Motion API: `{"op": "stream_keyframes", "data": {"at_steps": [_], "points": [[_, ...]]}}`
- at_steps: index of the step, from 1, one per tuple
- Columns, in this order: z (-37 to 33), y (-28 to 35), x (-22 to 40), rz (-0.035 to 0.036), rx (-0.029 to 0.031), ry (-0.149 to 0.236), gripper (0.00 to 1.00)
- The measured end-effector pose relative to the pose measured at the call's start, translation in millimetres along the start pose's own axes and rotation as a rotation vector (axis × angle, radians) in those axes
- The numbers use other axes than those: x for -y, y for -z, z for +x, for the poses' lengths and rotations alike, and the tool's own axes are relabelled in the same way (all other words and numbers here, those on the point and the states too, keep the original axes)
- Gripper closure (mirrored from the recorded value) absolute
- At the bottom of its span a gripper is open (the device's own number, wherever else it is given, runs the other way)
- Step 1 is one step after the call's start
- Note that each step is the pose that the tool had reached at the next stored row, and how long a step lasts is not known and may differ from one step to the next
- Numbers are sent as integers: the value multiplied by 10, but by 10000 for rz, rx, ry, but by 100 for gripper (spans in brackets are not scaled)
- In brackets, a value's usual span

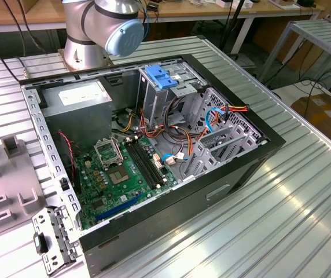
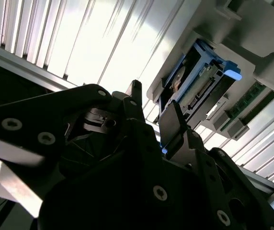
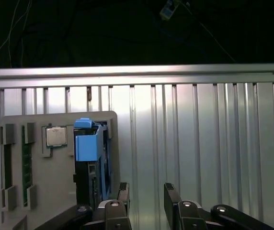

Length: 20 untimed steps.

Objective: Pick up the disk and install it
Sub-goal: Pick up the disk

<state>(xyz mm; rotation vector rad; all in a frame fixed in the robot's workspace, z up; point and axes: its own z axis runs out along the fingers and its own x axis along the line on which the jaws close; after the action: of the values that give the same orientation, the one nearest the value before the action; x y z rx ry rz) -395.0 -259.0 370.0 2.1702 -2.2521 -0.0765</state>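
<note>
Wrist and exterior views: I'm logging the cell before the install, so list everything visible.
disk: one, dark in light-blue carrier, upright in the holder tray.
holder tray: one, grey, on the table.
processor chip: one, silver, in the tray.
computer case: one, black, open, on the table.
motherboard: one, green, inside the case.
power supply: one, grey, inside the case.
latch piece: one, blue, atop the drive cage.
table: one, ribbed silver.
arm: one, grey, light-blue cap, behind the case.
gripper: one, black, open, empty, beside the disk.
</note>
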Motion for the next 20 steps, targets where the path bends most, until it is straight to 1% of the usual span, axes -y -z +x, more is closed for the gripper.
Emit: {"op": "stream_keyframes", "data": {"at_steps": [5, 10, 11, 12, 14, 16, 20], "points": [[-65, -7, -7, 0, 0, 0, 58], [-71, -10, -51, -1, 0, 1, 58], [-62, -10, -66, -1, -1, 1, 58], [-39, -11, -79, 0, -1, 0, 58], [9, -11, -95, 0, 0, 1, 58], [40, -10, -105, 0, 0, 1, 58], [143, -10, -140, 1, 0, 1, 58]]}}
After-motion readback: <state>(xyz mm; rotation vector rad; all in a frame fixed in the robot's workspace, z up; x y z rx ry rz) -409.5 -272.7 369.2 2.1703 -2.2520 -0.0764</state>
